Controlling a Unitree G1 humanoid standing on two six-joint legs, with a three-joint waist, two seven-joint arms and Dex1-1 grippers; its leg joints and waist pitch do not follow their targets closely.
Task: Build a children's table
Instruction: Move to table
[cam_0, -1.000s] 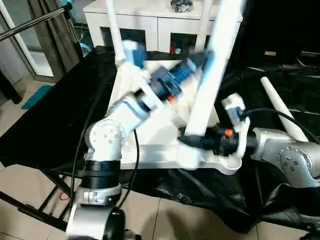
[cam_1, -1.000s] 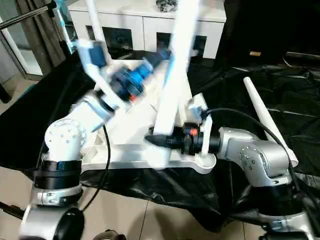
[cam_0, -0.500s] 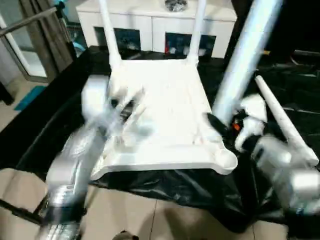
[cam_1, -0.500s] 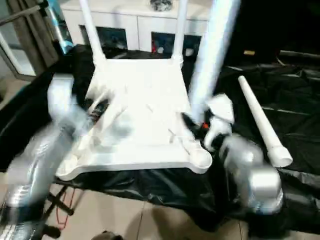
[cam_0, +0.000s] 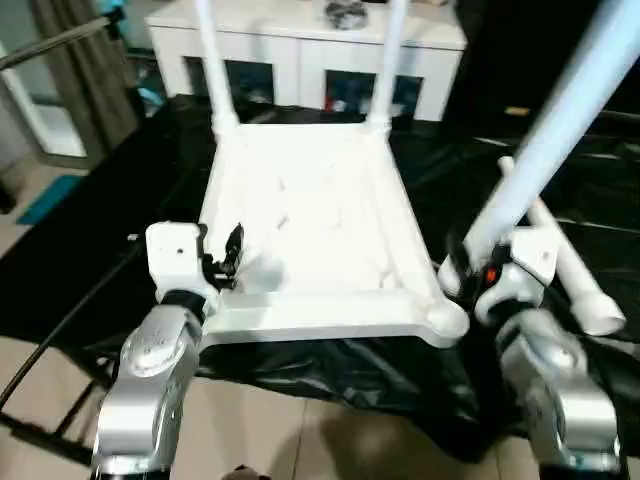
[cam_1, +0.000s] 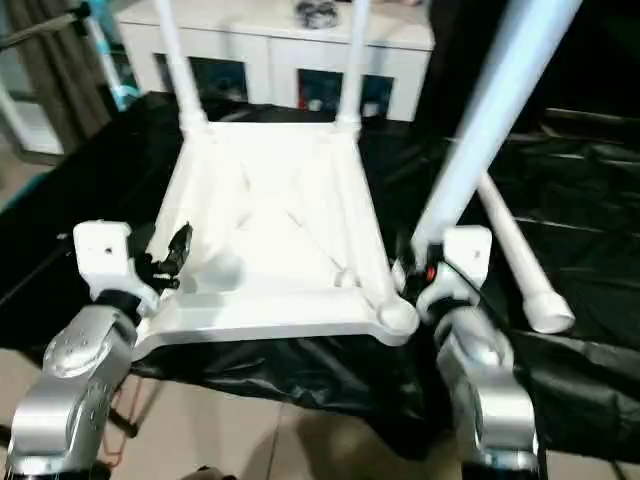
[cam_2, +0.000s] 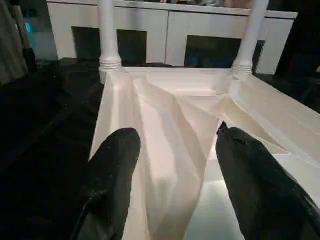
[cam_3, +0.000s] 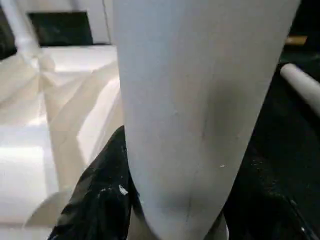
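Observation:
The children's table's white tabletop (cam_0: 320, 220) lies upside down on black cloth, ribbed underside up. Two white legs stand in its far corner sockets, one on the left (cam_0: 213, 70) and one on the right (cam_0: 385, 70). My right gripper (cam_0: 468, 266) is shut on the lower end of a third leg (cam_0: 545, 140), which slants up and to the right just above the near right corner socket (cam_0: 447, 320). In the right wrist view this leg (cam_3: 200, 100) sits between my fingers (cam_3: 100, 195). My left gripper (cam_0: 226, 254) hangs open and empty over the tabletop's near left part, its fingers (cam_2: 112, 165) spread apart.
Another loose white leg (cam_0: 565, 265) lies on the black cloth (cam_0: 120, 200) to the right of the tabletop, behind my right arm. A white cabinet (cam_0: 300, 40) stands behind the table. Tiled floor (cam_0: 330, 440) lies below the near edge.
My left arm has drawn back from across the tabletop to its near left side. My right gripper has carried the leg from the near edge's middle to the near right corner.

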